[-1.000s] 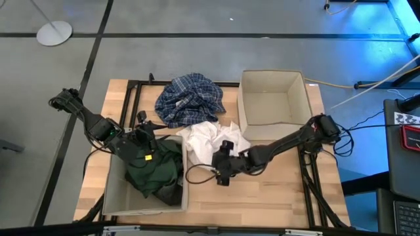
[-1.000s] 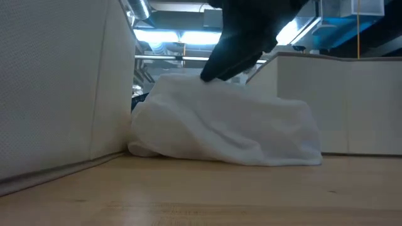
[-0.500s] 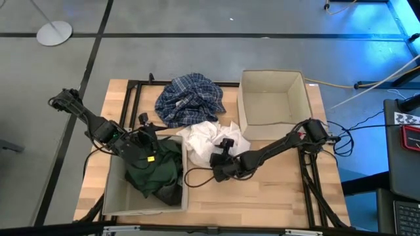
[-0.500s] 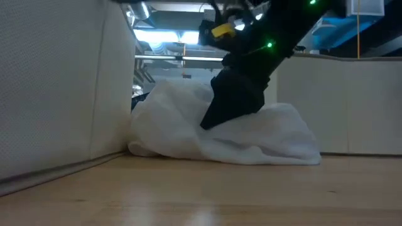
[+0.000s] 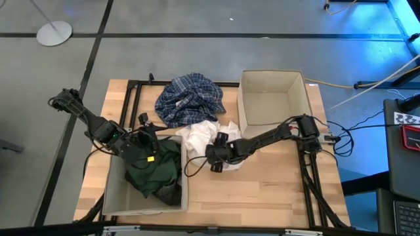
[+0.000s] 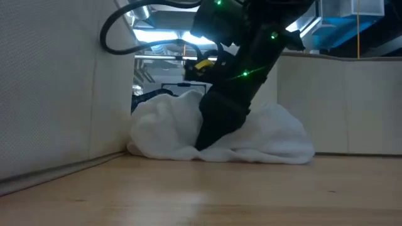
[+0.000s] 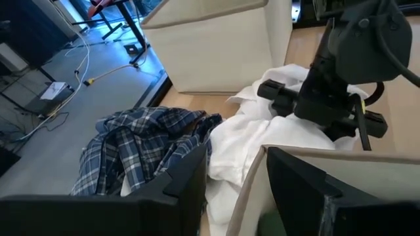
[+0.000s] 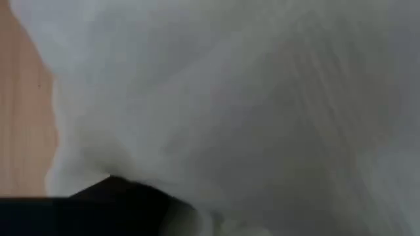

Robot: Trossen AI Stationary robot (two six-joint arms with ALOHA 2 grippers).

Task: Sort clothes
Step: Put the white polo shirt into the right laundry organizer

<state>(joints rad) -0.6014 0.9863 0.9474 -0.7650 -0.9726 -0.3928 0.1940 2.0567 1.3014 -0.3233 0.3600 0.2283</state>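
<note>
The white piece (image 5: 200,137) lies crumpled on the table's middle, between the two bins. My right gripper (image 5: 213,157) is down in its near edge; in the low view (image 6: 212,129) it slants into the cloth, its tip buried. The blue-and-white plaid shirt (image 5: 190,98) lies heaped at the far middle. The dark green piece (image 5: 154,170) and a dark grey-black piece (image 5: 172,193) lie in the left bin (image 5: 111,196). My left gripper (image 5: 146,131) hangs open over that bin's far right corner; the bin's wall shows between its fingers in the left wrist view (image 7: 233,187).
An open beige bin (image 5: 272,98) stands at the far right, with nothing showing in it. Bare wood (image 5: 262,190) lies near the front edge. A black frame runs along the table's sides (image 5: 131,98). A cable loops from my right arm near the white piece (image 5: 193,172).
My right gripper has gone down and toward the table's far side, into the white piece. The cloth's top has sunk in where the gripper entered, and its right part now lies lower.
</note>
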